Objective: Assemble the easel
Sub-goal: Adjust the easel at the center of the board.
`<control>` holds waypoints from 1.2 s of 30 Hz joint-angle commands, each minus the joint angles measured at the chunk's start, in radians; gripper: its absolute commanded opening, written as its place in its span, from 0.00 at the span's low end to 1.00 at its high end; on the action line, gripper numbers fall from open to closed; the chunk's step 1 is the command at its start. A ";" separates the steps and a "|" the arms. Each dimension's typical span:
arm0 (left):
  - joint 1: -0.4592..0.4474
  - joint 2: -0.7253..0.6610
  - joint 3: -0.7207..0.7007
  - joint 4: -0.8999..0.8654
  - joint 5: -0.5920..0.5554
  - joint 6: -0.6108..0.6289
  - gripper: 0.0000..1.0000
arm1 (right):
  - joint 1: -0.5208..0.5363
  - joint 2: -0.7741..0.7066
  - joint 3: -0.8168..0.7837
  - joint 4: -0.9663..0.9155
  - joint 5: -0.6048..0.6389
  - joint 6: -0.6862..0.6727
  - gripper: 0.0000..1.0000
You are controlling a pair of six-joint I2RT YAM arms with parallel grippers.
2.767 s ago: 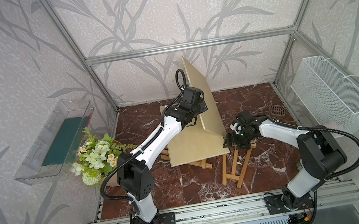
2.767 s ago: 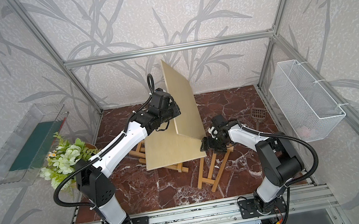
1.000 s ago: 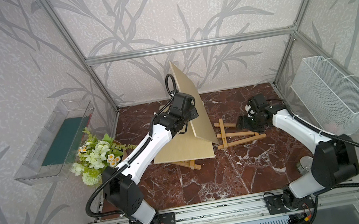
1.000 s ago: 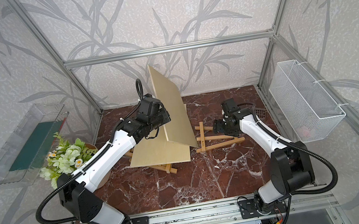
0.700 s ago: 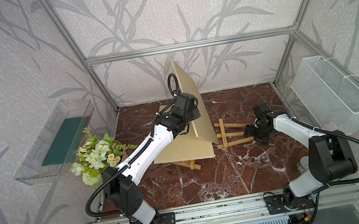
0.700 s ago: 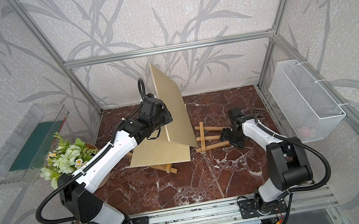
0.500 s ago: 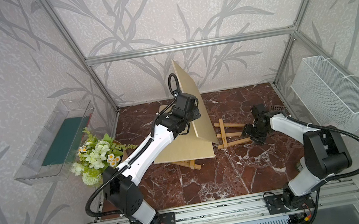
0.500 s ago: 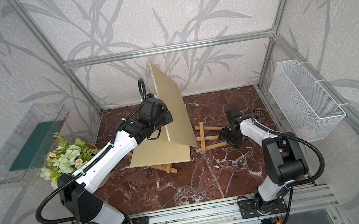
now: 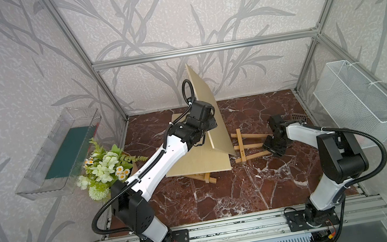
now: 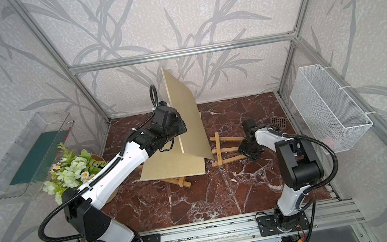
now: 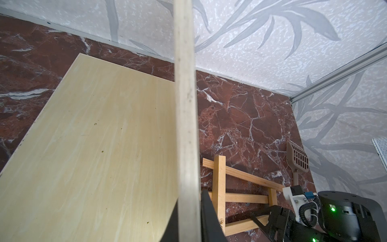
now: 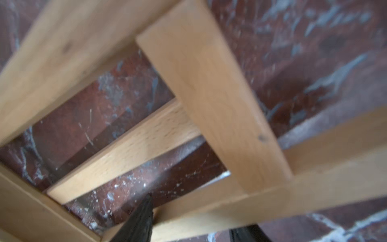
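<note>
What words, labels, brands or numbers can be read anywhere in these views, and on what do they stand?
No text can be read in any view.
Small dark stamp on a crossbar of the wooden easel frame: too small to read; also a speck in both top views.

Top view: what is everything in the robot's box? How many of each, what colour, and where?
boards: two, pale wood; upright board stands on edge mid-floor, flat board lies beside it.
easel frame: one, light wood, flat on the floor by the boards.
second frame: one, light wood, poking out under the flat board.
flowers: one bunch, white and green, left edge.
clear tray: one, see-through, left wall.
wire basket: one, white, right wall.
scoop: one, brown, back right floor.
left gripper: one, black, shut on the upright board.
right gripper: one, black, jaws around an easel frame bar; grip unclear.
</note>
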 commanded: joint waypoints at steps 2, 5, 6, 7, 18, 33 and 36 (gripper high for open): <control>-0.020 0.020 -0.042 -0.138 -0.098 0.133 0.00 | 0.010 0.070 0.058 -0.009 0.046 -0.045 0.52; -0.023 0.030 -0.033 -0.140 -0.096 0.134 0.00 | 0.014 0.100 0.108 -0.003 0.034 -0.080 0.46; -0.025 0.032 -0.029 -0.140 -0.096 0.135 0.00 | 0.014 0.104 0.118 -0.004 0.033 -0.084 0.44; -0.025 0.035 -0.027 -0.140 -0.095 0.136 0.00 | 0.014 0.110 0.126 -0.004 0.028 -0.084 0.40; -0.028 0.040 -0.019 -0.132 -0.099 0.135 0.00 | 0.013 0.141 0.069 0.099 -0.105 -0.012 0.17; -0.024 -0.065 -0.073 -0.047 -0.107 0.131 0.00 | -0.072 -0.104 0.066 0.014 -0.328 -0.077 0.11; -0.022 -0.069 -0.075 -0.025 -0.080 0.130 0.00 | -0.084 -0.152 0.056 0.003 -0.362 -0.082 0.10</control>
